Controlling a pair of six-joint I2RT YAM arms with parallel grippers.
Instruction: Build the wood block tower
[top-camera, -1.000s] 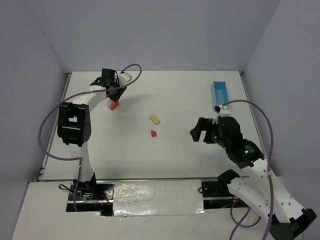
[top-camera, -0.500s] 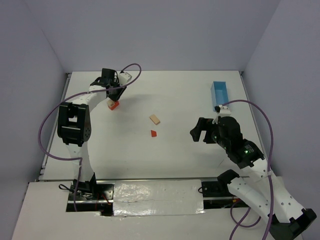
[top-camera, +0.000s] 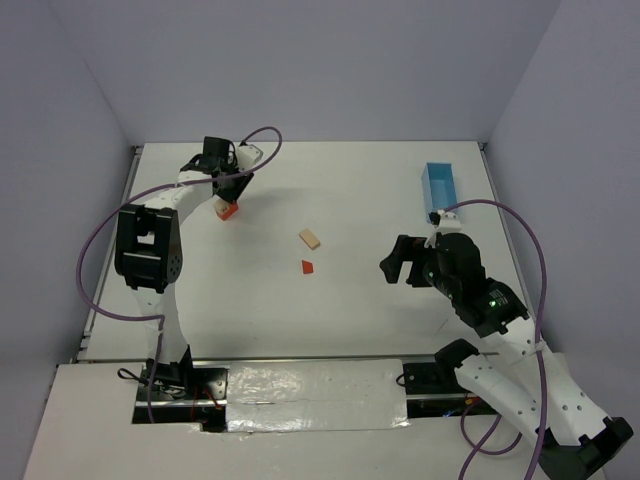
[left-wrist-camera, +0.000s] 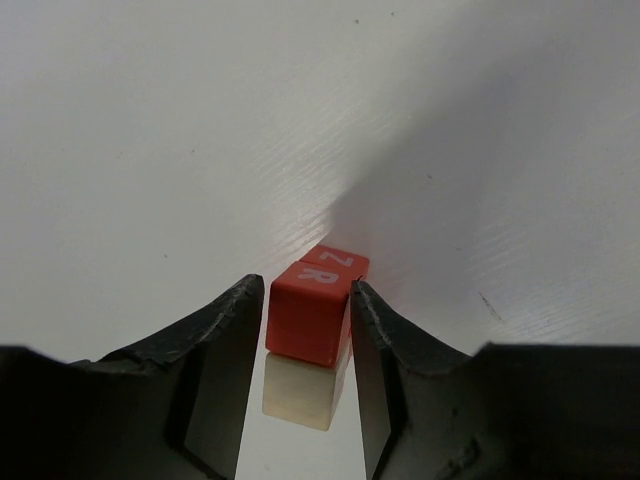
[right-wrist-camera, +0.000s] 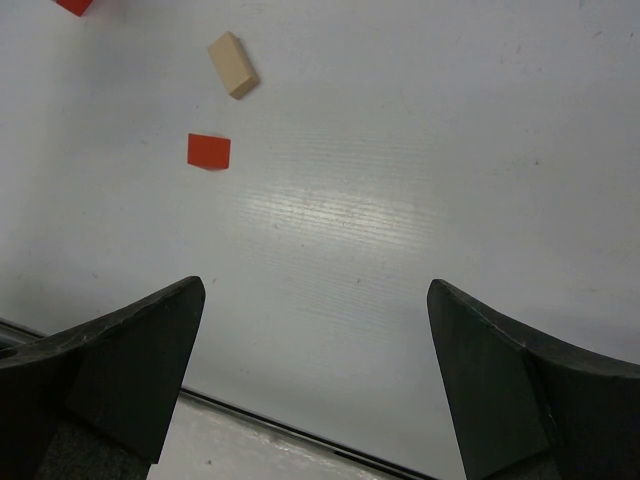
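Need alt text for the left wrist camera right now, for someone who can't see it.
The left gripper is half open around a red-orange cube marked R, one black finger on each side. A second red-orange cube sits directly behind it, and a tan block shows just below it in the picture, on the white table.

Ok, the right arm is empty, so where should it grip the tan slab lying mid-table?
Take the tan slab across its two long sides at mid-length, coming straight down. It lies flat and diagonal, so the narrow width suits the right tool, whose wrist likely needs turning to match.
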